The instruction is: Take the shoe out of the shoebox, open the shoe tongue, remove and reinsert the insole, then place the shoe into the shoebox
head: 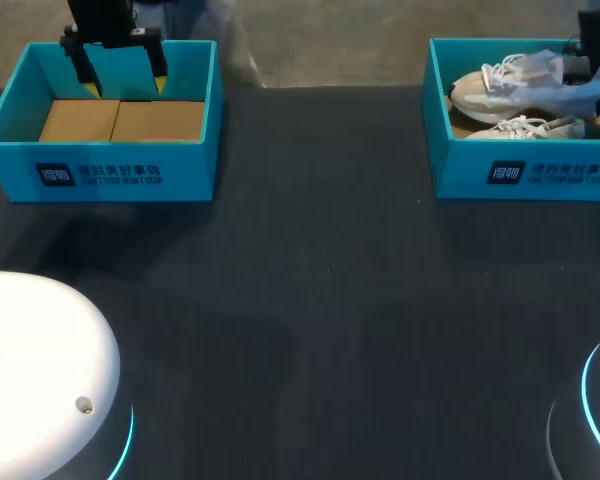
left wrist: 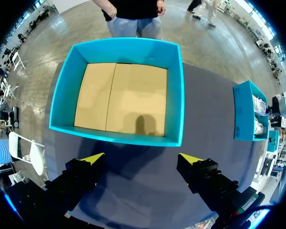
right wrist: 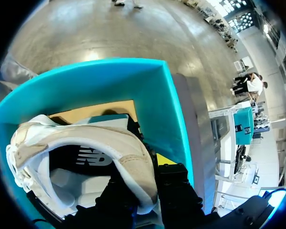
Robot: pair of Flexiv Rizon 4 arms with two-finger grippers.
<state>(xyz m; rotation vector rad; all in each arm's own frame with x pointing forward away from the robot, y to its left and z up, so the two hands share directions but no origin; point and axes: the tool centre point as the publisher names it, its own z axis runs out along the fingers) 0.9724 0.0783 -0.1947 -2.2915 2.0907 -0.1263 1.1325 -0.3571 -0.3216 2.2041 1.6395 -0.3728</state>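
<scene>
Matt teal cardboard shoebox [head: 525, 175], plain brown inside; white shoe [head: 510, 95] of mesh cloth and smooth leather; dark matt counter [head: 320, 300].

Dark table [head: 310, 300]; left shoebox [head: 100, 175], right shoebox [head: 525, 175]

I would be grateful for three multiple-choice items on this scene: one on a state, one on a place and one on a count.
1. The left tool is: A. shut on a shoe B. shut on a box wall C. open
2. The shoes are: A. in the left tool B. in the right shoebox C. on a tray
3. How many shoes are there? A. two B. one C. four

Answers: 1 C, its fingers stand apart, holding nothing; 2 B, both lie within its teal walls; 3 A, the head view shows two white shoes.
</scene>
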